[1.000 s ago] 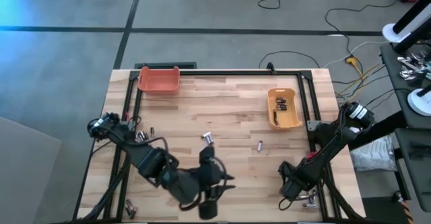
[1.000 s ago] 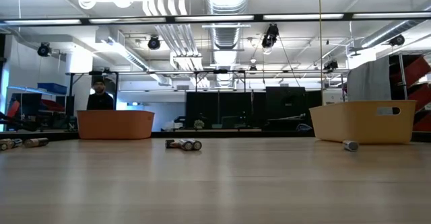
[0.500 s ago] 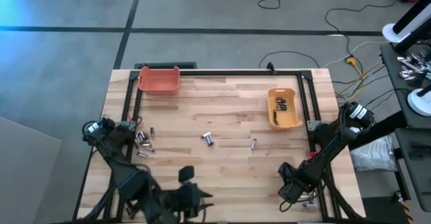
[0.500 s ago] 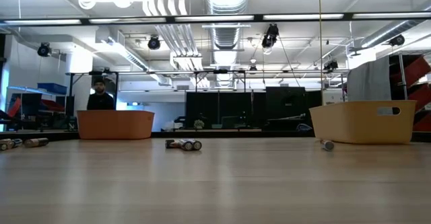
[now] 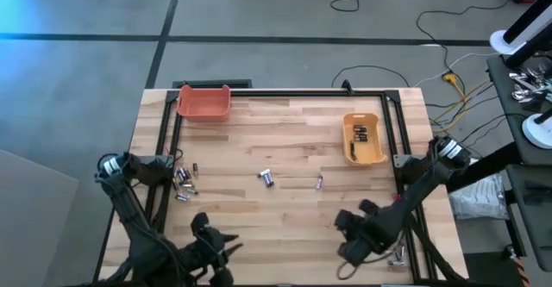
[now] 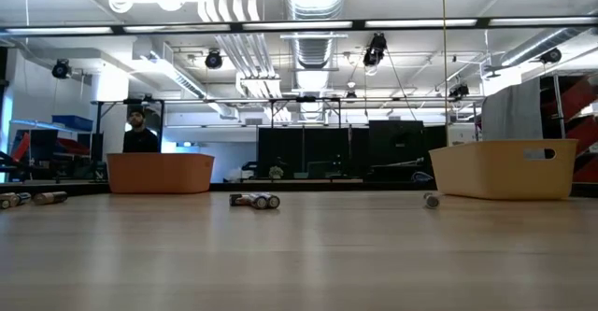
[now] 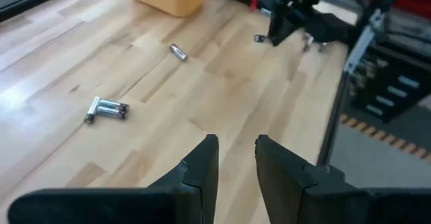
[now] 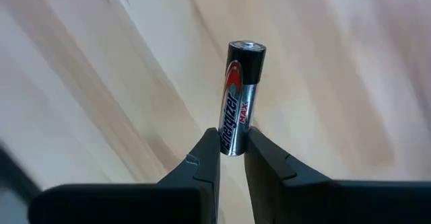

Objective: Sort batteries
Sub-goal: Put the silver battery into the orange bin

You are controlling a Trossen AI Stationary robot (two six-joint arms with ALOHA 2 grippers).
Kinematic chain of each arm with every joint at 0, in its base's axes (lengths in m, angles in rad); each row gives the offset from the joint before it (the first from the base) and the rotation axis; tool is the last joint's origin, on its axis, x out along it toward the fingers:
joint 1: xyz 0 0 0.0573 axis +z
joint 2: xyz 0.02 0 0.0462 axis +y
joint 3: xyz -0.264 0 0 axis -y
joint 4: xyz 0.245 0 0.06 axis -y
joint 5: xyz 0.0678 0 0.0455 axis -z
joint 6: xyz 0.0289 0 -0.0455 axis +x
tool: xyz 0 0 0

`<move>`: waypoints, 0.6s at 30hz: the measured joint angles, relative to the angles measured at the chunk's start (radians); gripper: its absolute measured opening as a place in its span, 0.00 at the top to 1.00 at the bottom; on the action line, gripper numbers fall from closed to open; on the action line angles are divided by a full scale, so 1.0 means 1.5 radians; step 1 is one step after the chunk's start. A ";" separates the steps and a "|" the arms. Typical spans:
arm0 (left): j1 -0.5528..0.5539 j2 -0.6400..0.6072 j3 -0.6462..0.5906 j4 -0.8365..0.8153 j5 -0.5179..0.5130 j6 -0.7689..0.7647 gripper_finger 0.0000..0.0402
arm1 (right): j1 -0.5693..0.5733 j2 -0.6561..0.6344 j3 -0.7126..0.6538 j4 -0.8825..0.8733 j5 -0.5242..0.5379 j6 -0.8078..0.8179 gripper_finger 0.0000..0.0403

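Loose batteries lie on the wooden table: a cluster (image 5: 182,182) at the left, a group of three in the middle, and one alone (image 5: 320,182) right of it. More lie in the yellow bin (image 5: 348,151); the orange bin (image 5: 203,102) stands at the far left. My right gripper (image 8: 232,146), near the table's near right corner (image 5: 349,246), is shut on a silver-and-black battery (image 8: 239,99). My left gripper (image 7: 236,150) hovers open near the near edge (image 5: 217,244), holding nothing. My right gripper pinches the battery's silver end (image 8: 231,140) between its two fingertips. The battery lies in line with the fingers and sticks out past them, black end (image 8: 246,54) foremost. It touches nothing else that I can see, with wooden table behind it.
In the low view the lone battery (image 6: 431,200) lies before the yellow bin (image 6: 502,169), the three (image 6: 255,200) mid-table, others (image 6: 28,199) at the left. A person (image 6: 140,135) stands behind the orange bin (image 6: 160,173). A black frame (image 5: 285,90) rims the table.
My left arm has drawn back from the table's middle toward the near left corner. The lone battery has rolled a little toward the left. My right gripper has shifted slightly left along the near edge.
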 joint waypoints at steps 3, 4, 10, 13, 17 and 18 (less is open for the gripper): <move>0.002 -0.040 -0.081 0.082 -0.029 -0.006 0.80 | -0.035 0.006 0.059 0.017 0.035 -0.095 0.91; 0.005 -0.056 -0.111 0.120 -0.036 0.000 0.80 | -0.046 0.007 0.077 0.023 0.041 -0.129 0.91; 0.036 -0.172 -0.308 0.501 -0.070 0.173 0.79 | -0.107 0.000 0.173 0.064 0.104 -0.322 0.91; 0.058 -0.217 -0.414 0.778 -0.068 0.349 0.76 | -0.130 -0.013 0.203 0.129 0.118 -0.400 0.91; 0.105 -0.243 -0.527 1.158 -0.022 0.552 0.72 | -0.147 -0.019 0.232 0.203 0.123 -0.478 0.91; 0.118 -0.244 -0.547 1.234 -0.008 0.587 0.71 | -0.152 -0.019 0.240 0.223 0.123 -0.493 0.91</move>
